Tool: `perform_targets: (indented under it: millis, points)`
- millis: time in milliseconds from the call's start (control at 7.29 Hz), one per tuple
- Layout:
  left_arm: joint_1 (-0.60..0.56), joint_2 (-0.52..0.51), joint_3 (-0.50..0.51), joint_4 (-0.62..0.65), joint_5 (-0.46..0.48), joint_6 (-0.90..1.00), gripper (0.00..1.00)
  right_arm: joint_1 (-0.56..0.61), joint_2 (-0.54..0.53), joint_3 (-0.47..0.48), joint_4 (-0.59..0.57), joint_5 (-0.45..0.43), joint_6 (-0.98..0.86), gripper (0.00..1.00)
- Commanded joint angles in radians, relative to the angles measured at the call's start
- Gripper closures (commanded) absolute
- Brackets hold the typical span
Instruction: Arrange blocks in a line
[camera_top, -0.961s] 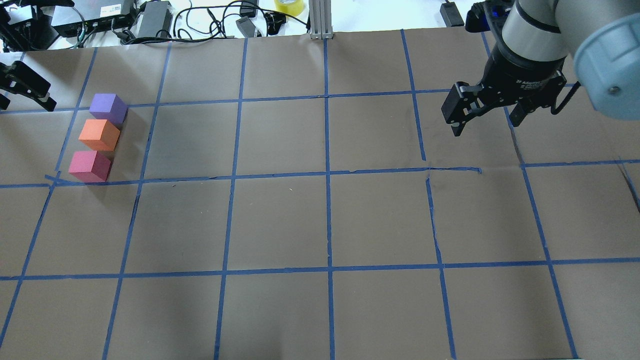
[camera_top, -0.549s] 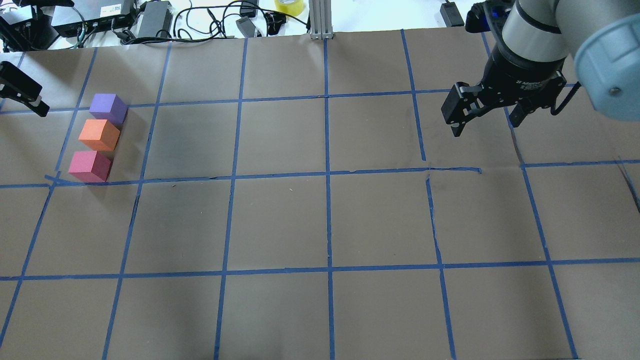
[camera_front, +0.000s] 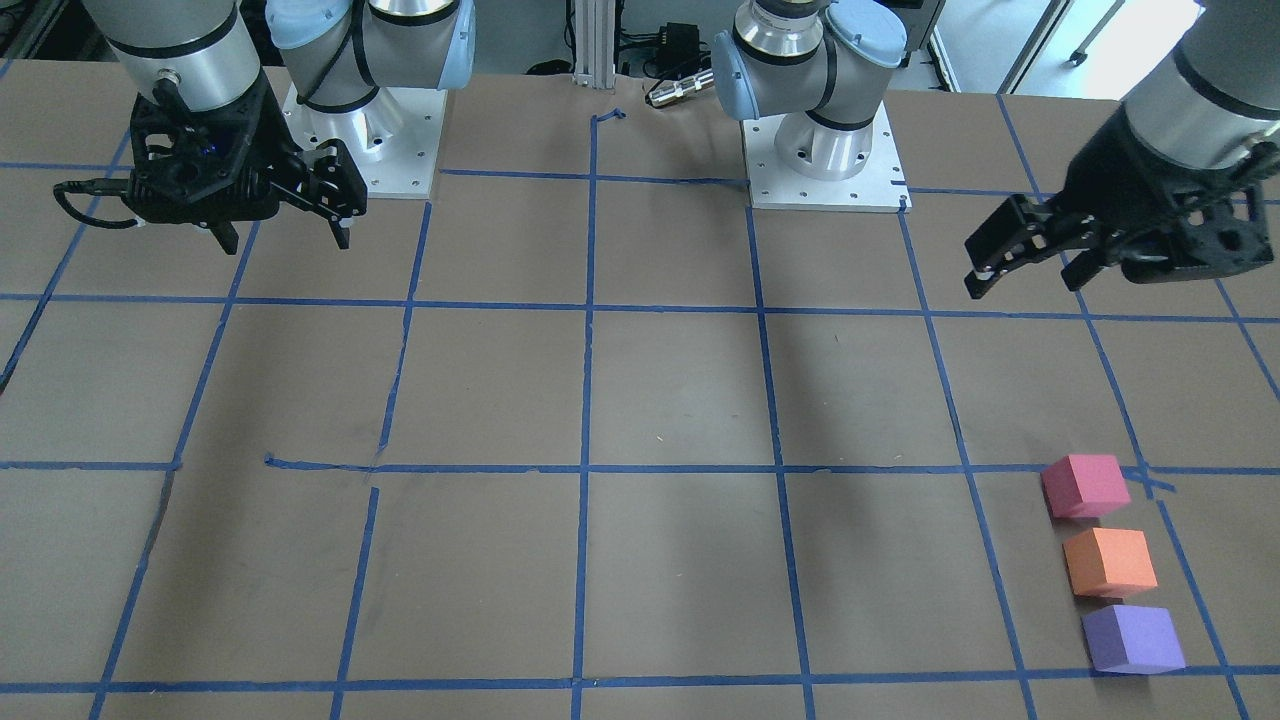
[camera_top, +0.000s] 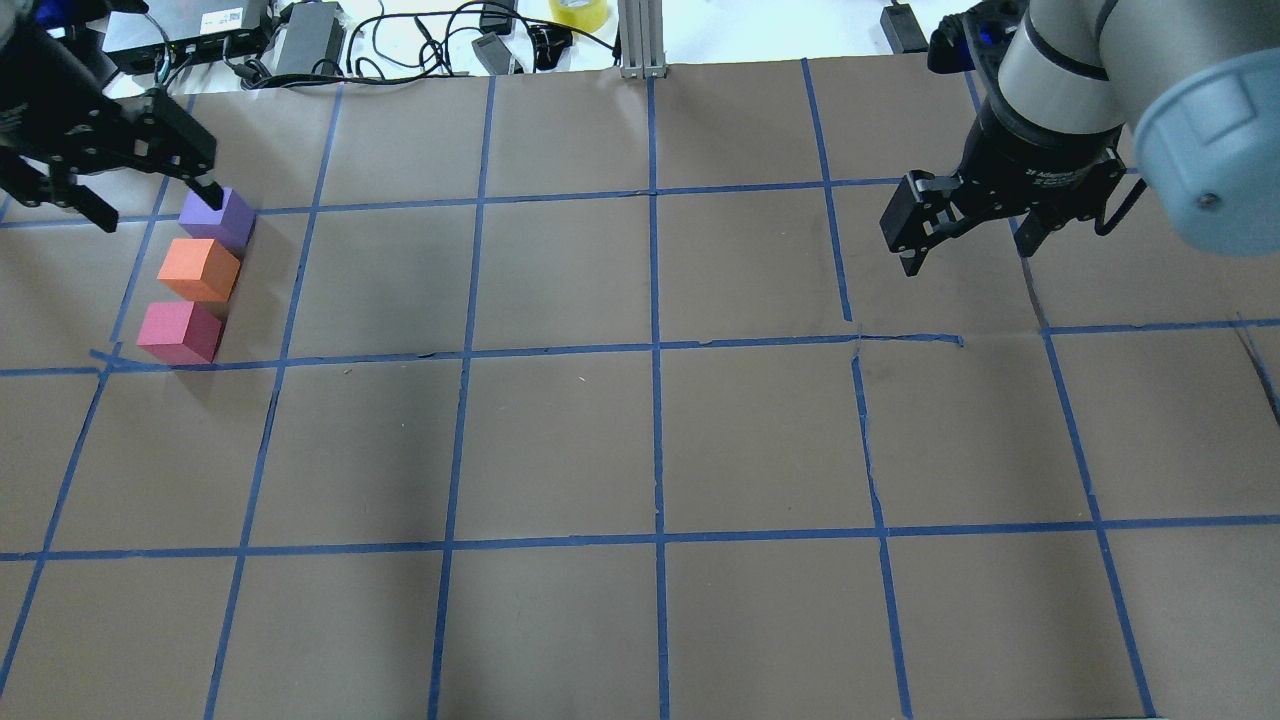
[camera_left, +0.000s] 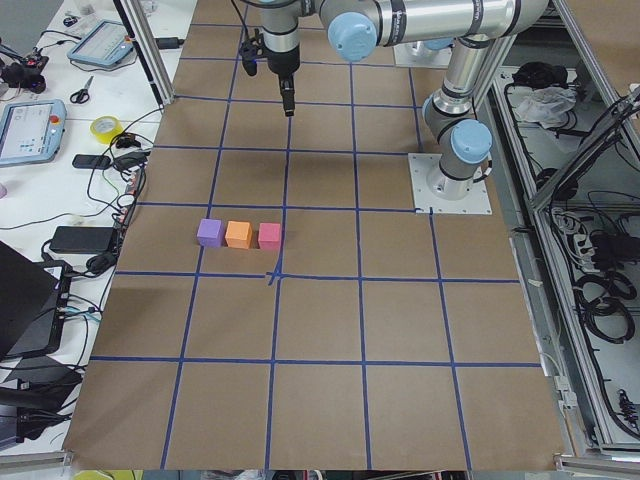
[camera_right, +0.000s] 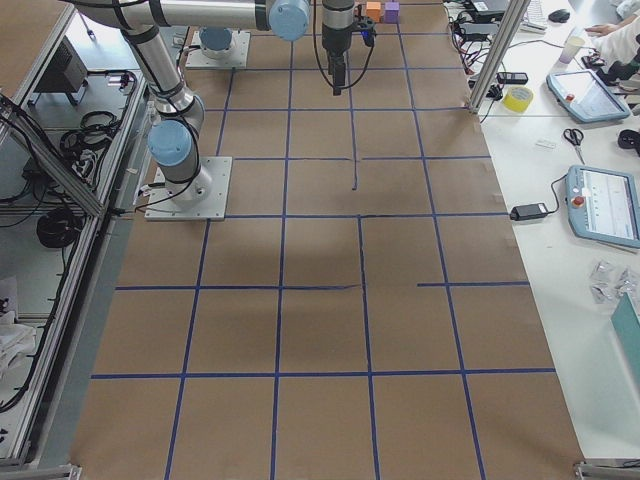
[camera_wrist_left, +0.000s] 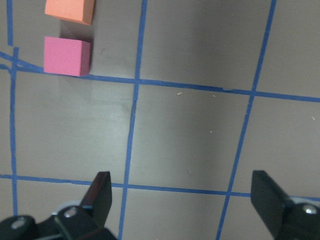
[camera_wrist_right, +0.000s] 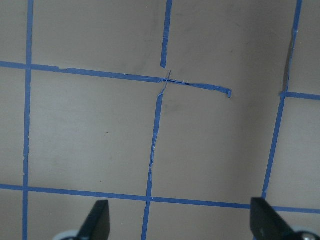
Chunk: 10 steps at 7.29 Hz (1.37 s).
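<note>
Stood in a short line at the overhead frame's left, on brown paper gridded with blue tape (camera_top: 655, 350): small matte purple foam cube (camera_top: 215, 215) uppermost, orange foam cube (camera_top: 198, 269) next, reddish-pink foam cube (camera_top: 179, 332) lowest, seemingly just apart. Hovered upper left, spread and empty: black left gripper (camera_top: 155, 205). Hung upper right, likewise spread and empty: right gripper (camera_top: 968, 250).
</note>
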Motion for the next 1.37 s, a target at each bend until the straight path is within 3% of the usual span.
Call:
perform_targets:
  millis: [0, 1235]
  points:
    - [-0.154, 0.048, -0.023, -0.014, 0.032, -0.08, 0.0, 0.0, -0.001, 0.003, -0.004, -0.004, 0.007, 0.0]
    - [-0.241, 0.057, -0.072, 0.017, 0.026, -0.083, 0.0, 0.0, -0.027, -0.001, 0.009, 0.016, 0.013, 0.0]
